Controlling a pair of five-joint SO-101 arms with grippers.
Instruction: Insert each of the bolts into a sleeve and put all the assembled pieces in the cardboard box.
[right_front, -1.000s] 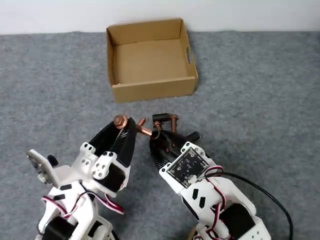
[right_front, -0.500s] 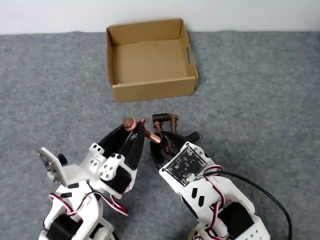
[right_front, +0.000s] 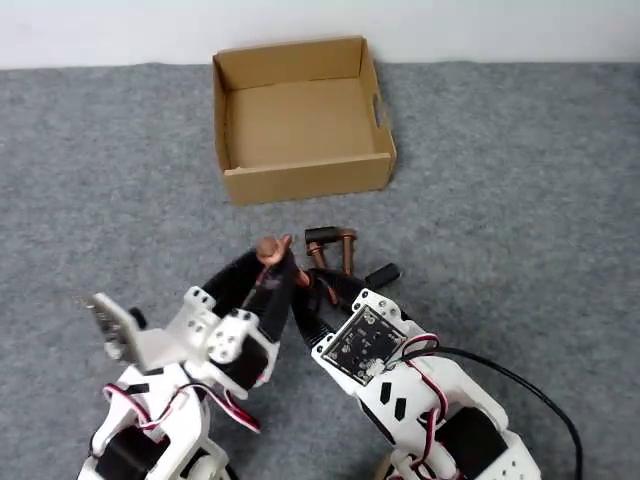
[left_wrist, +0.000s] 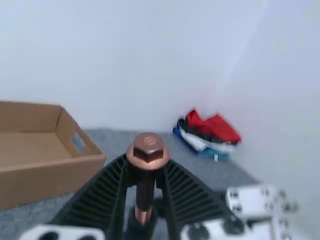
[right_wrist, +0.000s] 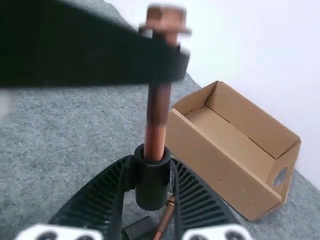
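Your left pincer pinches the bolt; your right pincer pinches the sleeve. From above, the bolt's axis runs toward 4 o'clock, into the sleeve.

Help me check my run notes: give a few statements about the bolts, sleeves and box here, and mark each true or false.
1. The left gripper holds a bolt. True.
2. The box holds an assembled piece. False: it is empty.
3. The right gripper is shut on a sleeve. True.
4. The held bolt is far from that sleeve. False: its lower end is at the sleeve's mouth.
5. Every part is in a gripper. False: a loose bolt and a loose sleeve lie near the box.
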